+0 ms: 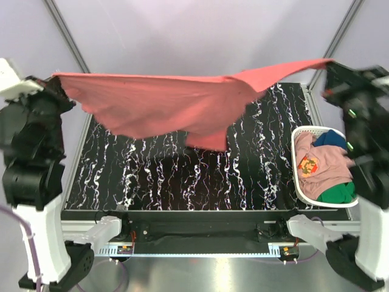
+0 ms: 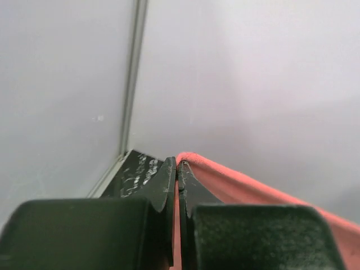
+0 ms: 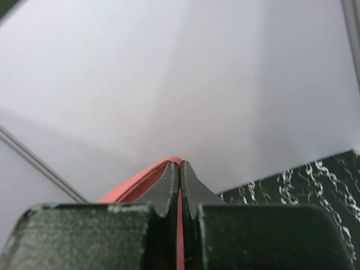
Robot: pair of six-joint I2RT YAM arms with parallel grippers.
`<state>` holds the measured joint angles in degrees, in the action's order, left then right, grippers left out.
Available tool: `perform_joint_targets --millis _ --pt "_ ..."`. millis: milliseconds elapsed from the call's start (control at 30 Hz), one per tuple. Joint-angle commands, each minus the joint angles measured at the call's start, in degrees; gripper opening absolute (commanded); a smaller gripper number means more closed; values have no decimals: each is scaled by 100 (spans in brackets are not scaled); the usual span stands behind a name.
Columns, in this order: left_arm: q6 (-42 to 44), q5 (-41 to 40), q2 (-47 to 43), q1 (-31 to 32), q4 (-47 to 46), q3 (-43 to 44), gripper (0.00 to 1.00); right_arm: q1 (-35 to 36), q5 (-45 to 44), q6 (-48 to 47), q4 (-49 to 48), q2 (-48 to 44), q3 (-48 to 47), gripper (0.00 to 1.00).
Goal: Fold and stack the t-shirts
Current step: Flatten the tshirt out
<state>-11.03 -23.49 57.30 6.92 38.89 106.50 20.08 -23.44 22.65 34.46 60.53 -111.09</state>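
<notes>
Left tool (image 2: 178, 164) and right tool (image 3: 180, 165) hang high and wide apart, jaws pressed shut.

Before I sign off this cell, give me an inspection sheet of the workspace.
Surface: black white-veined table.
Job's things: coral-red cloth t-shirt stretched aloft between both arms; dusty pink printed t-shirt, dark blue t-shirt and green t-shirt heaped in the white plastic laundry basket.
Clutter: the basket, at the table's right edge.
End effectors: left end effector shut on the shirt's edge; right end effector likewise.
Cables: thin purple cable by the left base.
Surroundings: pale walls, grey metal frame poles.
</notes>
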Motion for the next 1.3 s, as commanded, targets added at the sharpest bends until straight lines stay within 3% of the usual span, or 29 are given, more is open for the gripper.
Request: perform_joint_targets --millis 0,300,600,867,1067,1267 --pt "-312 396 -341 -15 -198 -24 0 -48 -206 -252 -622 -848 367 0" --pt "-919 1636 -1133 -15 162 2 0 -48 59 -481 -115 -2238 97 0" --pt "-639 1821 -809 -15 636 293 0 -48 243 -894 877 -1563 -555 0" --pt "-295 1505 -764 -15 681 108 0 -39 437 -921 597 -1237 -140 0" --pt "-365 1443 -1149 -15 848 486 0 -56 788 -622 904 -1649 -422 0" --pt "-804 1645 -2072 -15 540 -234 0 -48 1263 -139 1449 -2536 -413 0"
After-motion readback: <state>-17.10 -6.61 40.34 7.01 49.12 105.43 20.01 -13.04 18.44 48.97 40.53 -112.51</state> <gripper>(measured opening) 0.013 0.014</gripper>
